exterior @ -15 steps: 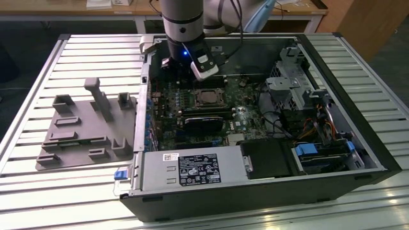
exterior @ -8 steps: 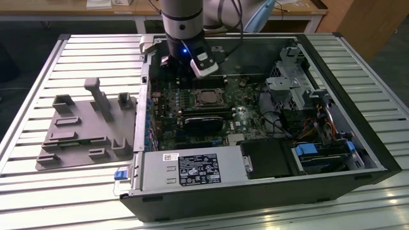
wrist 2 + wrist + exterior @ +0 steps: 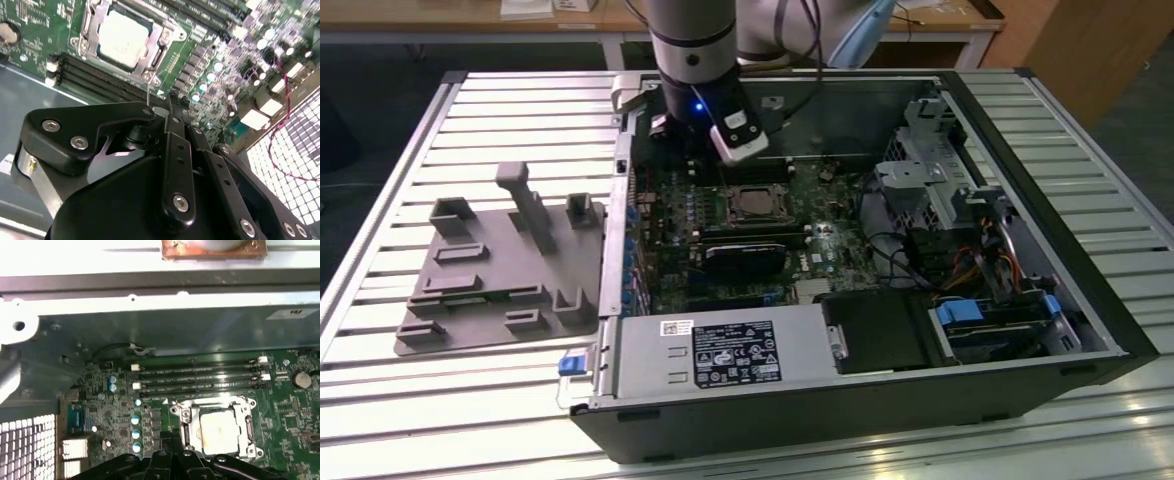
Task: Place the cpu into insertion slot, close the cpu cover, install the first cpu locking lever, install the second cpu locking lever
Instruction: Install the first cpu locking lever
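Slatted table [image 3: 400, 400], open computer case [image 3: 854, 410]. The cpu [image 3: 124, 37] sits in the insertion slot [image 3: 154, 56], cpu cover [image 3: 89, 31] down. The gripper [image 3: 169, 101], pinched closed and empty, hovers beside it. Lever stage, I'd say, and catching that thin wire [image 3: 148, 90] calls for precision.

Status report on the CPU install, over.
The gripper shut and empty, above the motherboard. The cpu seated, cpu cover down around it. Nothing lying on the cover.

Workshop; opened computer case [image 3: 854, 415] on slatted metal bench [image 3: 454, 420].
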{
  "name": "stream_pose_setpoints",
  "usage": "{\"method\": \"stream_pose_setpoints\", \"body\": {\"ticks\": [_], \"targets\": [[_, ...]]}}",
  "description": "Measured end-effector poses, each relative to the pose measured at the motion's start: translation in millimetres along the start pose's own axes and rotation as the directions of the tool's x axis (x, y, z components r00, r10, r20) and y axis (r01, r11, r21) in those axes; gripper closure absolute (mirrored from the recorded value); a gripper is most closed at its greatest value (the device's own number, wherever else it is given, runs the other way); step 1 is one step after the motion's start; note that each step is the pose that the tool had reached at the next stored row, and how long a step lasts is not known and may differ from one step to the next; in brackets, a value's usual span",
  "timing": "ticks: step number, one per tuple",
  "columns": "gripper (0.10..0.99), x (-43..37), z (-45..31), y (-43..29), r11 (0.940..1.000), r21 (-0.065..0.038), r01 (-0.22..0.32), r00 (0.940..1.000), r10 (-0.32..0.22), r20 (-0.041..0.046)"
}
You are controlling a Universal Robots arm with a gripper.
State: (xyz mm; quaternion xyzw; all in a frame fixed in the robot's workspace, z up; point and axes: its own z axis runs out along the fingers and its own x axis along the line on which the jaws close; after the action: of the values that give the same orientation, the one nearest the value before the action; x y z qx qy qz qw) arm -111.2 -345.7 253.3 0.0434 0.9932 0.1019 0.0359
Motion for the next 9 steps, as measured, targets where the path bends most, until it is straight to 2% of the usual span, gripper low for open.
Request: {"method": "stream_pose_setpoints", "body": {"ticks": [2, 5, 9], "targets": [[0.984, 1.9, 0.2, -0.2, 0.9999, -0.013, -0.001, 1.0, 0.001, -0.0005], [0.984, 3.2, 0.6, -0.4, 0.9992, -0.039, -0.003, 1.0, 0.003, -0.0026], [0.984, 4.2, 1.4, -0.7, 0.9968, -0.08, -0.007, 1.0, 0.006, -0.006]]}}
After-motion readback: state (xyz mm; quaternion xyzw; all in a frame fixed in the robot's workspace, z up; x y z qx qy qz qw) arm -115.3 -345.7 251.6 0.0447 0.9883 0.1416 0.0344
